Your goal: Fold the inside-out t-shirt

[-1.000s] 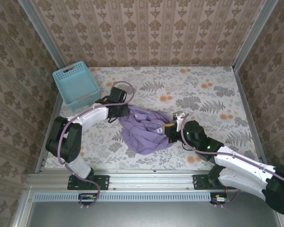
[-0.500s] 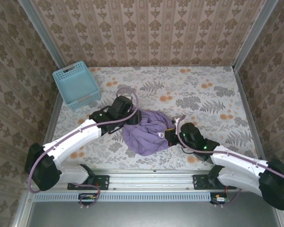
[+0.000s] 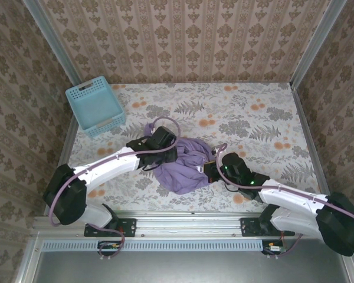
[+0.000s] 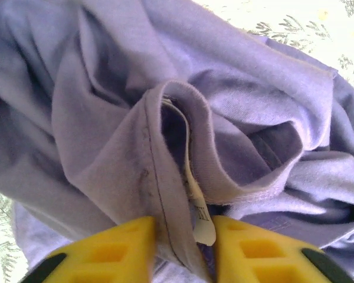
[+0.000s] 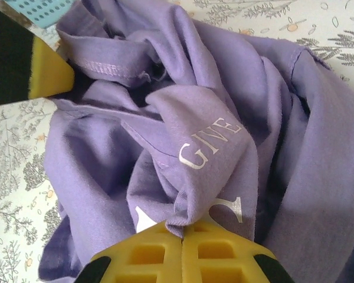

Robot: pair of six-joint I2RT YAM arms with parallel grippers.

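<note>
**A:** Over at the far left of the floral table (image 3: 253, 118) sits a light-blue lattice basket (image 3: 95, 106). Does it play any part?

**B:** I'd say not. It stands well apart from the cloth, out of both arms' way.

**A:** Then the left gripper (image 4: 183, 250), next along?

**B:** It has reached in over the left side of the inside-out t-shirt (image 3: 183, 174). Its yellow fingers (image 4: 106, 253) are closing on a raised fold where a stitched seam (image 4: 153, 177) runs down between them. A small white care label (image 4: 202, 227) hangs just beside the inner pad. A seam and a label facing outward fit a shirt that is inside out. The seam is also a firm edge to take hold of, which is probably why it is closing there.

**A:** And the shirt itself?

**B:** It lies crumpled in a heap near the middle of the table, toward the front edge, between the two arms. No folding has begun, and it needs spreading flat first.

**A:** On the right?

**B:** The right gripper (image 5: 183, 239) has its pads closed tight on a ridge of cloth at the shirt's right side. White lettering (image 5: 209, 144) reading "GIVE" shows just above the pads, so the printed face is turned outward there.

**A:** So one hold on each side?

**B:** Not yet; the left is still closing. Two opposed holds would let the arms draw apart and open up the bundle. If either pinch catches more than one layer, the heap may only drag.
</note>
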